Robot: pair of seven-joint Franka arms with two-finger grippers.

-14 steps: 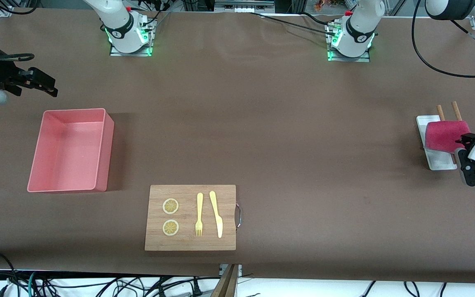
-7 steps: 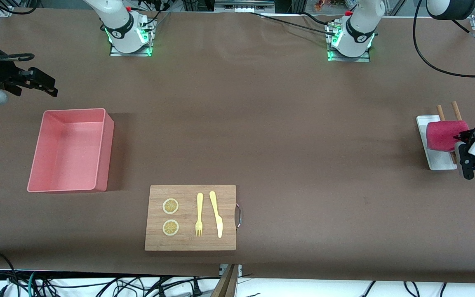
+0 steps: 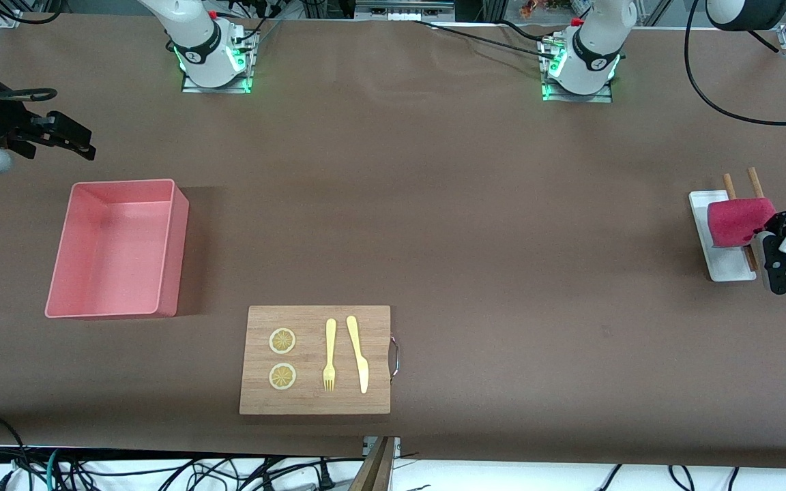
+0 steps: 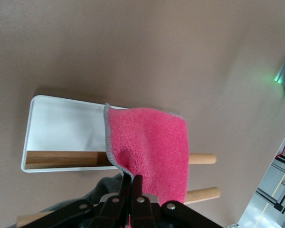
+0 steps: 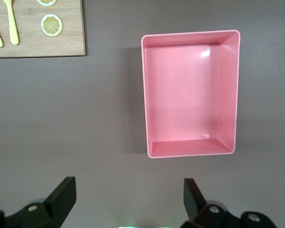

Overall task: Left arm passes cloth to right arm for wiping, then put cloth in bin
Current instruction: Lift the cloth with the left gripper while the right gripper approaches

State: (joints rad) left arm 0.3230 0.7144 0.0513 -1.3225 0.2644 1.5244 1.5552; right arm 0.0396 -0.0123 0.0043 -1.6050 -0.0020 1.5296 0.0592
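Observation:
The crimson-pink cloth [image 3: 737,219] is draped over two wooden rods [image 3: 752,181] on a small white tray [image 3: 724,267] at the left arm's end of the table. My left gripper [image 3: 769,230] is shut on the cloth's grey-trimmed edge; the left wrist view shows its fingers [image 4: 132,183] pinching the cloth [image 4: 152,142]. The salmon-pink bin [image 3: 171,252] stands empty at the right arm's end. My right gripper [image 3: 82,146] waits open and empty over bare table beside the bin, which shows in the right wrist view [image 5: 185,95].
A wooden cutting board [image 3: 314,402] lies near the table's front edge with two lemon slices [image 3: 282,341], a yellow fork [image 3: 329,354] and a yellow knife [image 3: 357,351] on it. Its corner shows in the right wrist view [image 5: 61,45].
My left gripper has moved in to the cloth's edge and shut on it, pulling the cloth slightly toward the left arm's end. The right arm has not moved.

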